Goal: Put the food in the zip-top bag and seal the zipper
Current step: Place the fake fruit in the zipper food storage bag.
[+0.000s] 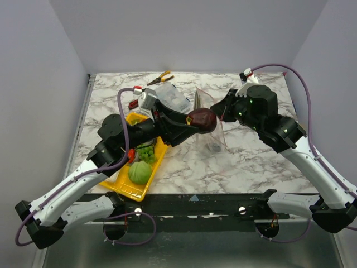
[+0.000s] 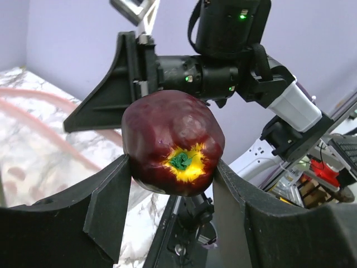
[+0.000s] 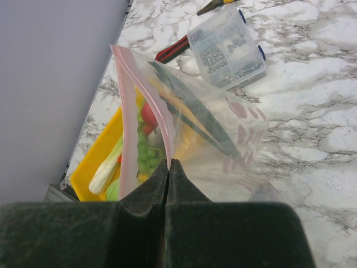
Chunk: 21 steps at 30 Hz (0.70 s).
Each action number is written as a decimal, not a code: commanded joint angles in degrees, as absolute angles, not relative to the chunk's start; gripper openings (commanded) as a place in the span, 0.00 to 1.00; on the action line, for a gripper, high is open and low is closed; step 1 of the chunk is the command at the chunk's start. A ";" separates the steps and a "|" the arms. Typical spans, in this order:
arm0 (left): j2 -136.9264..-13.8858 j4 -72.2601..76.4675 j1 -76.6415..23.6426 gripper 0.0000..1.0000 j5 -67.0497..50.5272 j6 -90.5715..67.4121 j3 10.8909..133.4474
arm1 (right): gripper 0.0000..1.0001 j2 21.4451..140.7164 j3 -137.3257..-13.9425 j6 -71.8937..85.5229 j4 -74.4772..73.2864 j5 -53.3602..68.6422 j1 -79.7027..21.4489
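Zip-top bag (image 1: 220,134) was barely discernible at centre of the top view; the right wrist view showed the right gripper (image 3: 168,167) clenched on its zipper (image 3: 127,128). Left gripper (image 2: 173,162) grasped the dark red fruit (image 2: 173,142), centre frame, near the bag.

Carrying, across the marbled tabletop (image 1: 251,162), a yellow tray (image 1: 120,188) at near left, a clear box (image 1: 173,97) farther back and pliers (image 1: 160,77) at the far edge.
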State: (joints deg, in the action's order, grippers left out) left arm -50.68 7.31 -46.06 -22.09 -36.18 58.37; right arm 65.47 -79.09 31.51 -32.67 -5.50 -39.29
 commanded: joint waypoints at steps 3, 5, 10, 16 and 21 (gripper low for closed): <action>-56.32 12.03 -50.43 0.00 -19.30 -29.78 60.79 | 0.01 64.24 -79.08 31.97 -31.68 -4.81 -39.16; -57.07 12.70 -50.76 0.00 -18.72 -29.15 59.67 | 0.01 64.06 -79.32 31.91 -31.80 -4.96 -39.18; -57.27 16.19 -51.31 0.00 -15.48 -27.93 54.37 | 0.01 63.87 -79.67 31.93 -32.05 -5.02 -39.13; -59.78 8.37 -51.71 0.00 -9.84 -27.08 56.31 | 0.01 63.94 -79.75 32.08 -31.86 -4.19 -39.15; -60.63 0.57 -53.06 0.00 -6.92 -25.51 60.54 | 0.01 64.05 -79.59 32.04 -31.70 -4.20 -39.11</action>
